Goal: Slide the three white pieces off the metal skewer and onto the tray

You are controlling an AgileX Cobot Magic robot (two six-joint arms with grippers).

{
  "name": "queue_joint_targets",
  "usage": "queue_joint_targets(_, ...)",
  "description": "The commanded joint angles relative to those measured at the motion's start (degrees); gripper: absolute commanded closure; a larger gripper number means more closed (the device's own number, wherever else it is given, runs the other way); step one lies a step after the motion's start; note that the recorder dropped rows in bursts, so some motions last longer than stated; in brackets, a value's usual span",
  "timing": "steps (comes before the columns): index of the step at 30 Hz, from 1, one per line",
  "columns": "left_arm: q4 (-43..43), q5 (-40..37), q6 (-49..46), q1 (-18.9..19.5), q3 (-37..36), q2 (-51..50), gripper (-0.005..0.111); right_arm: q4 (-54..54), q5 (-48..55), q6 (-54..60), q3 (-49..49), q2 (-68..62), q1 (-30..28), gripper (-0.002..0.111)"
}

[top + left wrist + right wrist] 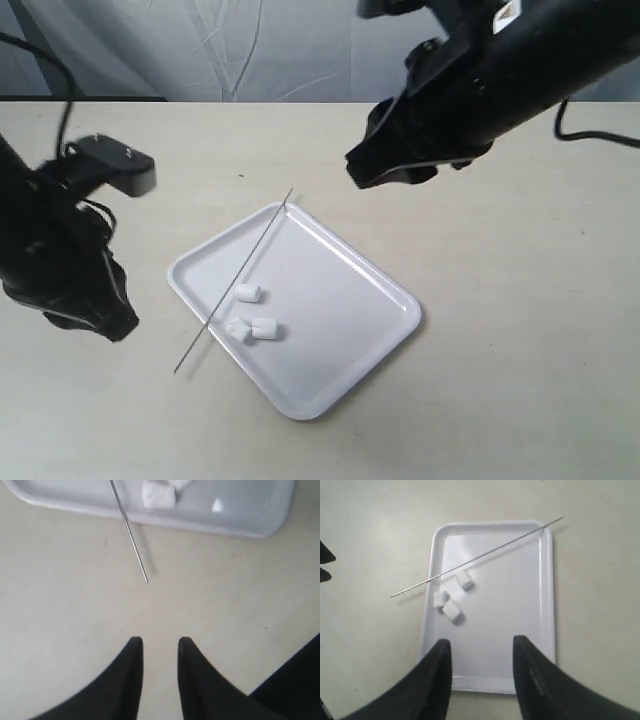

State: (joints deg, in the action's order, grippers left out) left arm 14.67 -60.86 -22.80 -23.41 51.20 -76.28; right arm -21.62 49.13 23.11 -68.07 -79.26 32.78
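The left arm [50,250] sits low at the left edge, and the left tool [159,647] has its two black fingers slightly parted and empty. The right arm [500,70] slants in from the far right, and the right tool [480,647] is spread wider, also empty

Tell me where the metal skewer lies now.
In the exterior view the metal skewer lies diagonally across the left side of the tray, beside the three white pieces.
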Motion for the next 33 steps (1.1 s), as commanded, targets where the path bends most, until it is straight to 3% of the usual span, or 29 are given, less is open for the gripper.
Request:
queue_joint_targets(1, 2.6, 3.5, -0.1, -0.2, 0.2, 16.1, 0.082, 1.2, -1.6, -1.2, 0.5, 11.5, -0.1, 0.069)
queue_joint_targets(4, 5.9, 12.0, 0.1, -0.2, -1.7, 29.8, 0.082, -2.6, -12.9, -0.2, 6.8, 23.4, -0.1, 0.069)
queue_joint_targets(8, 11.8, 26.5, -0.2, -0.2, -9.0, 46.7, 0.082, -15.0, -30.7, 8.4, 23.4, 41.6, -0.1, 0.069)
queue_joint_targets(11, 14.7, 34.9, -2.3, -0.2, -15.5, 56.9, 0.082, -24.3, -33.3, 16.6, 35.1, 53.6, -0.1, 0.069)
queue_joint_targets(14, 18.1, 39.6, -4.7, -0.2, -21.4, 64.4, 0.082, -29.1, -33.3, 17.3, 44.2, 63.5, -0.1, 0.069)
queue_joint_targets(22, 22.9, 46.9, -6.5, -0.2, -32.8, 70.4, 0.082, -34.6, -34.5, 17.3, 57.4, 79.3, -0.1, 0.069)
queue_joint_targets(33, 23.5, 47.6, -14.3, -0.2, -41.2, 70.8, 0.082, -34.3, -34.4, 17.3, 64.5, 79.3, -0.1, 0.069)
